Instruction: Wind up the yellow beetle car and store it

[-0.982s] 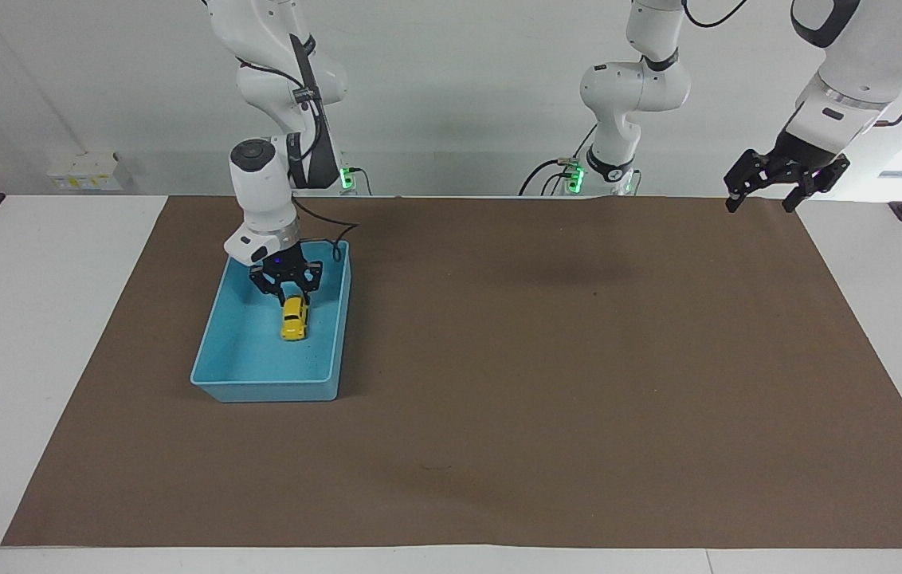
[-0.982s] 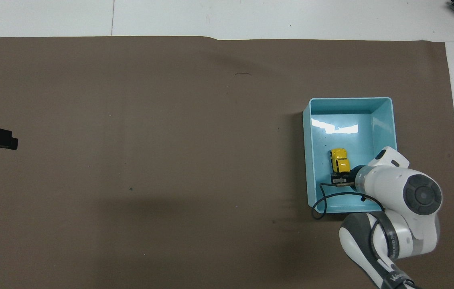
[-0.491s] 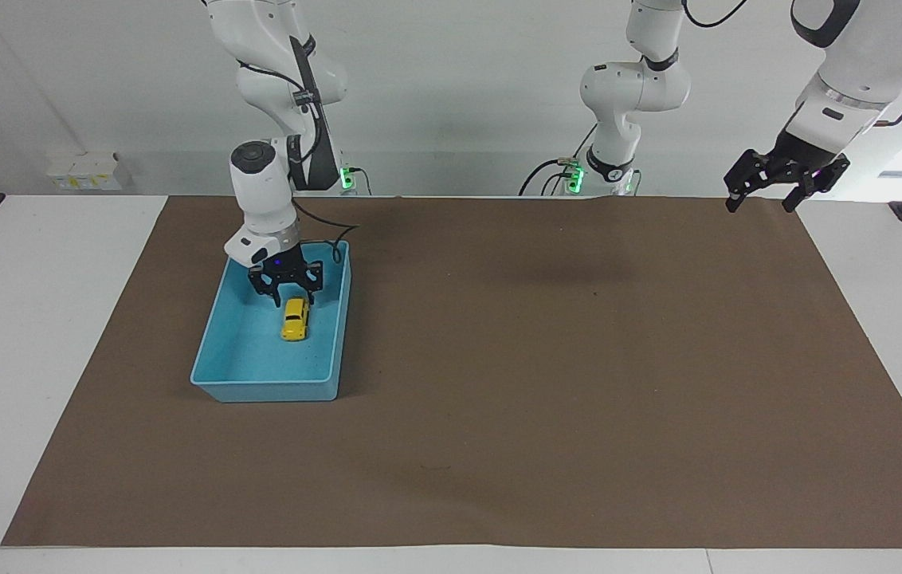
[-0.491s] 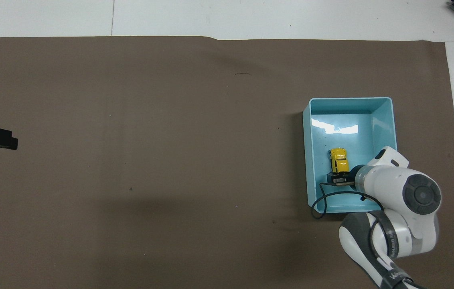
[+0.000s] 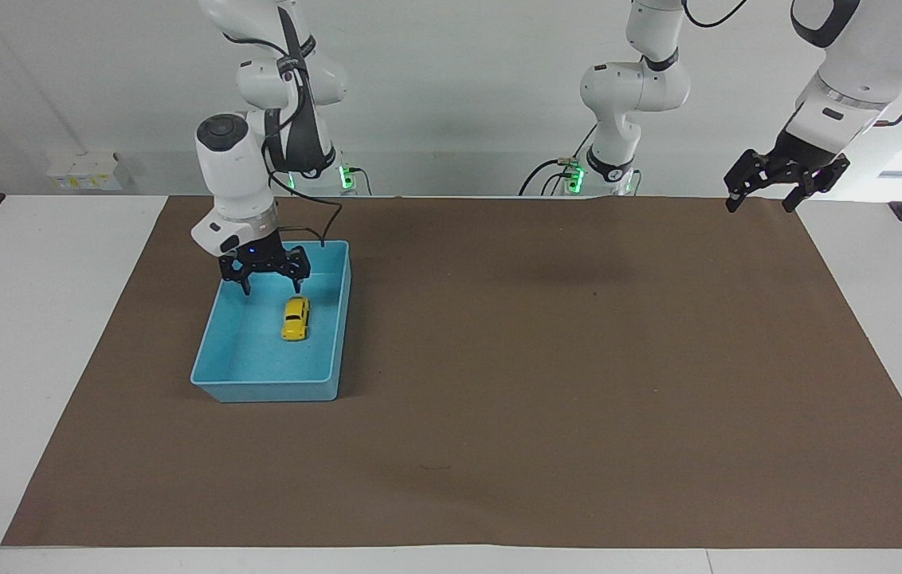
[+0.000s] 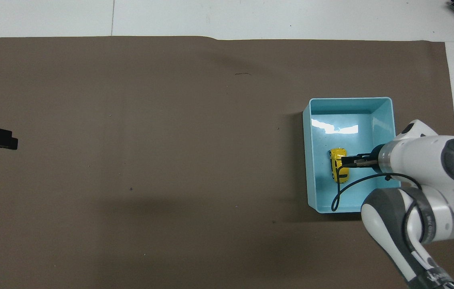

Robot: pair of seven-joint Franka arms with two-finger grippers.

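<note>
My right pincer (image 5: 268, 284) spread and empty over the blue bin (image 5: 221, 363), yellow beetle car (image 5: 295, 318) resting on the bin floor apart from my fingertips, my left pincer (image 5: 770, 193) waiting, apparently spread, above the brown mat's (image 5: 547, 383) edge

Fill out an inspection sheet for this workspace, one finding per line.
Surface: white table covered by a brown paper mat.
Job's things: tiny yellow beetle car on its wheels inside the light-blue plastic bin, toward the right arm's end.
Clutter: nothing seen.
Grippers: right tool open, raised over the bin, clear of the car; left tool open, waiting over the mat's corner nearest its base.
Cables: black cable loops from the right wrist over the bin.
Surroundings: white wall, grey wall boxes.
</note>
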